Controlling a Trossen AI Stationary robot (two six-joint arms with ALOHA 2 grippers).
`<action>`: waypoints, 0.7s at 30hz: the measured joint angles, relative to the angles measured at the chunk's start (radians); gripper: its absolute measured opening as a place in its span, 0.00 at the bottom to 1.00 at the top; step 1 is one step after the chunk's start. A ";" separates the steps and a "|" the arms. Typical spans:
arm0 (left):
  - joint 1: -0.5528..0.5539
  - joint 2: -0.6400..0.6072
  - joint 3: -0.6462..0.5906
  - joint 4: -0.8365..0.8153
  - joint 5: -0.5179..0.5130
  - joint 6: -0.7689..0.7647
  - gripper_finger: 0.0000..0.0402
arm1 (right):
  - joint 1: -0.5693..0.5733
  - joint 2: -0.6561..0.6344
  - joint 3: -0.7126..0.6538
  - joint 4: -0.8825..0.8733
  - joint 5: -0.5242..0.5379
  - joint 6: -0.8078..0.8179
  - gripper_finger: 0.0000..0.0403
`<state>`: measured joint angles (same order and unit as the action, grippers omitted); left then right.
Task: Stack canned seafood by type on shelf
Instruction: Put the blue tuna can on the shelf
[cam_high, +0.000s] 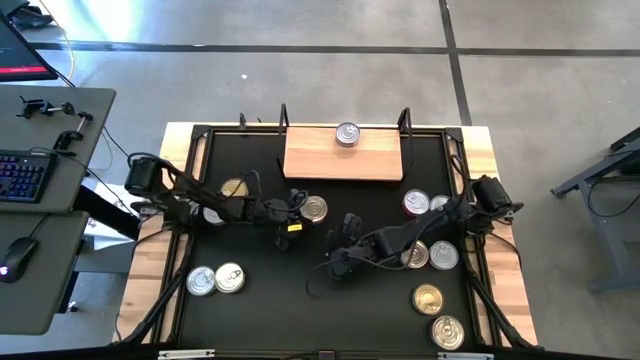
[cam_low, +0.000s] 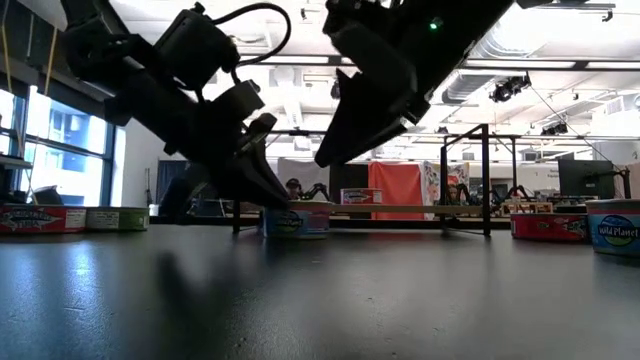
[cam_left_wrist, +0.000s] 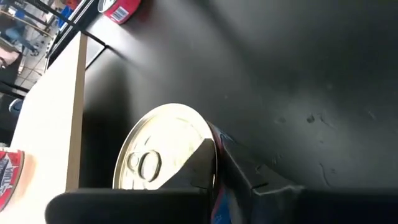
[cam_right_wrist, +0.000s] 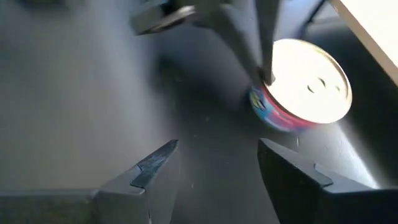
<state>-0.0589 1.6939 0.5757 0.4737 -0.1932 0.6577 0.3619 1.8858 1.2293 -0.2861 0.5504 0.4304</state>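
Note:
A silver-lidded can (cam_high: 313, 208) with a blue and pink side stands on its base on the black tabletop, in front of the wooden shelf (cam_high: 320, 163). One can (cam_high: 347, 133) stands on the shelf's far edge. My left gripper (cam_high: 294, 211) is nearly closed at the can's left side; the can also shows in the left wrist view (cam_left_wrist: 163, 152). My right gripper (cam_high: 335, 262) is open and empty, above the table on the can's near right; its wrist view (cam_right_wrist: 214, 158) looks at the same can (cam_right_wrist: 308, 84). My left gripper has one finger (cam_right_wrist: 258, 50) against the can's side wall just under the lid's rim (cam_right_wrist: 266, 87), slanting down from the table's left. Its other finger is right beside the first, at the can's rim. The can stays upright on the table.
Loose cans stand around: a gold one (cam_high: 235, 189) under the left arm, two silver ones (cam_high: 215, 279) at the near left, a red-sided one (cam_high: 416, 204) and others (cam_high: 443, 256) at the right, two more (cam_high: 428, 297) at the near right. The table's middle is bare.

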 joint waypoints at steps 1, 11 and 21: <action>0.000 -0.003 0.006 -0.005 0.002 -0.012 0.02 | 0.001 0.000 0.000 0.005 -0.002 -0.046 0.51; -0.012 -0.065 0.045 -0.067 0.063 -0.153 0.00 | 0.000 0.000 0.000 0.022 0.078 -0.569 0.51; -0.012 -0.138 0.047 -0.074 0.144 -0.333 0.00 | -0.025 0.070 0.000 0.103 0.190 -0.794 0.51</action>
<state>-0.0711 1.5557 0.6224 0.4000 -0.0492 0.3243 0.3366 1.9560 1.2293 -0.1829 0.7401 -0.3632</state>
